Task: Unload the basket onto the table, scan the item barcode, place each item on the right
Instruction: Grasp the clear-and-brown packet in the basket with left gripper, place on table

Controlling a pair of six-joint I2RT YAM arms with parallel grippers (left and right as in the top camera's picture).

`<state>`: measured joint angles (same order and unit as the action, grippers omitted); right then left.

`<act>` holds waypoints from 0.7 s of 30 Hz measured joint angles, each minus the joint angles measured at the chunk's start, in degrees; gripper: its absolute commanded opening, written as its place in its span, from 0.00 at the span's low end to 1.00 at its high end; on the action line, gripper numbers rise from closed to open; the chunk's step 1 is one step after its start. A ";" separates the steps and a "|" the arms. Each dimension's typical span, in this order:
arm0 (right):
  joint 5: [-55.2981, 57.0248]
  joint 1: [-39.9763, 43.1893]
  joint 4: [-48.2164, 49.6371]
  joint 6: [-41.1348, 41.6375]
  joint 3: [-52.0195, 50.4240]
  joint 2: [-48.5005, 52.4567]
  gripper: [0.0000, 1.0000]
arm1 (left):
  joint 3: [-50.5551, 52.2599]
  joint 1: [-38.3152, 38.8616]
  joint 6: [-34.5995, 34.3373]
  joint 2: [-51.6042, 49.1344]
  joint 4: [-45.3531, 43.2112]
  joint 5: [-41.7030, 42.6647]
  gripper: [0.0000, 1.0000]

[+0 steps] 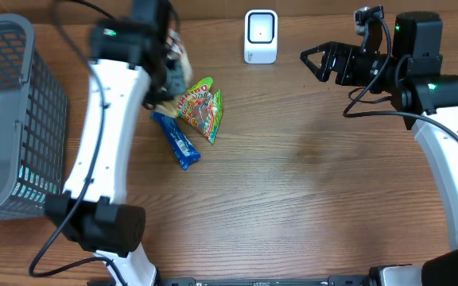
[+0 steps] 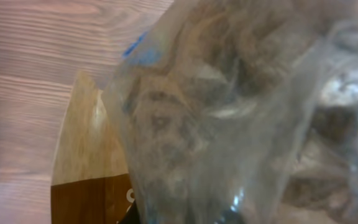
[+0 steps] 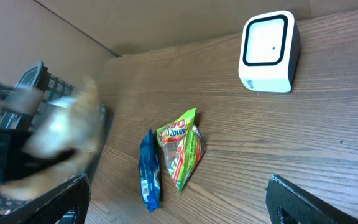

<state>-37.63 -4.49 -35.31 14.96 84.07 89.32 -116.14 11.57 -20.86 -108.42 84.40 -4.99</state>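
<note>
Left tool [image 1: 173, 78] pressed together, pinching clear bag [image 2: 241, 112] held above surface [image 1: 308, 175]. Scanner [image 1: 261, 36] off to its right, apart. Right tool [image 1: 318, 62] spread, empty. Step looks like bag-to-table; next is letting it go by the other packets.

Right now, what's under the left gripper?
A clear bag, pinched in the left gripper, above the table. The left arm and bag cover the spot directly beneath; a blue packet and a green snack bag lie just beside it.
</note>
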 measured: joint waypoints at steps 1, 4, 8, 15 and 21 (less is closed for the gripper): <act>-0.07 0.00 0.13 0.00 0.00 0.00 0.90 | 3.50 0.46 0.00 -0.26 -2.49 0.07 0.04; -0.09 0.00 0.04 0.02 0.00 0.00 0.91 | 14.32 0.94 -0.04 -0.57 -9.88 0.26 0.04; -0.09 0.00 0.15 0.02 0.02 0.00 0.90 | 25.18 0.94 -0.11 -0.61 -18.23 0.55 0.19; -0.07 0.00 0.26 0.00 0.00 0.00 0.90 | 32.17 0.94 -0.24 -0.63 -22.75 2.45 0.61; -0.09 0.00 0.26 0.02 0.02 0.00 0.90 | 25.70 0.94 0.11 -0.68 -16.79 2.71 0.63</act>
<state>-37.71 -4.49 -35.05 14.98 84.09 89.32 -90.43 12.51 -20.75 -109.10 67.61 -2.28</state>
